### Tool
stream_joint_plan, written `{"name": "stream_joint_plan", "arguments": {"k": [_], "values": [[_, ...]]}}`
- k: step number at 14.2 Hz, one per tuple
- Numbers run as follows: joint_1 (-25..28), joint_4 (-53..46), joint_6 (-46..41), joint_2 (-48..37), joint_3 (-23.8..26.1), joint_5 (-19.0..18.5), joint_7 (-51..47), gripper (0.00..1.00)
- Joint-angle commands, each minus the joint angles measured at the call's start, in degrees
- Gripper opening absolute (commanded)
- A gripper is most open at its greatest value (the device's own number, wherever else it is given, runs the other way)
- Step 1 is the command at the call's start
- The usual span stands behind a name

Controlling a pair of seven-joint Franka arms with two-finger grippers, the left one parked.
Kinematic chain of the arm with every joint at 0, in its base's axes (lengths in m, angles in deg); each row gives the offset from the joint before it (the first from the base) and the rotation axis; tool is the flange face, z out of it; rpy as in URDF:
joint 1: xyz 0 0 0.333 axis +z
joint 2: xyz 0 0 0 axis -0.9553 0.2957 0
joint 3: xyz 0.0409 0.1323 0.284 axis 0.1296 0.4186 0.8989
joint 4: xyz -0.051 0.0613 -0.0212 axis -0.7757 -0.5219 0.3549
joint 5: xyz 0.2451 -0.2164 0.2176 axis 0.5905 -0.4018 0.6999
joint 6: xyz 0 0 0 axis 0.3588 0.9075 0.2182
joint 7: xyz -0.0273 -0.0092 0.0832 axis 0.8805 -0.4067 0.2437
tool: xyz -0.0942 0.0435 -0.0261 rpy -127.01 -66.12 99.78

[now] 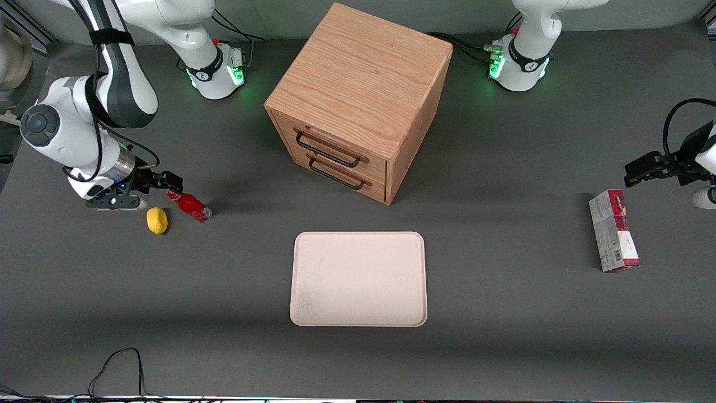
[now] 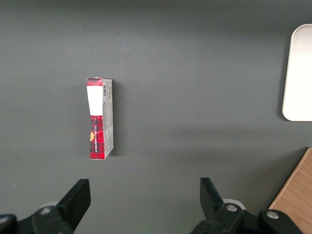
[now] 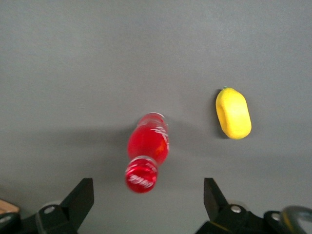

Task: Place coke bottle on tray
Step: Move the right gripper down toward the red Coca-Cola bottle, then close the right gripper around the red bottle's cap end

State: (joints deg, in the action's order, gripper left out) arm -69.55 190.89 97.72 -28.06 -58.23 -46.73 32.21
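The coke bottle is small and red with a red cap and a greyish base. It is on the table toward the working arm's end, beside a yellow lemon. My right gripper is open right at the bottle's cap and grips nothing. In the right wrist view the cap of the bottle shows between the wide-apart fingers of the gripper, touching neither. The cream-white tray lies flat in the middle of the table, nearer the front camera than the cabinet, with nothing on it.
The lemon lies close beside the bottle. A wooden drawer cabinet stands mid-table, farther from the camera than the tray. A red-and-white carton lies toward the parked arm's end and also shows in the left wrist view.
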Motion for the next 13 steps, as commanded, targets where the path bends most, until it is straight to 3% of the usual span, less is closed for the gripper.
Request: {"name": "stream_joint_plan", "arguments": {"k": [1,9,10,11,13], "values": [[0.0,4.3,6.5,-0.9,-0.5,0.6,2.3,1.00],[0.4,4.3,10.0,2.3,0.8,0.6,1.6,0.98],[0.4,4.3,9.9,2.5,1.3,0.6,1.5,0.88],[0.4,4.3,9.9,2.5,1.3,0.6,1.3,0.71],[0.4,4.3,9.7,2.6,1.3,0.6,1.3,0.15]]}}
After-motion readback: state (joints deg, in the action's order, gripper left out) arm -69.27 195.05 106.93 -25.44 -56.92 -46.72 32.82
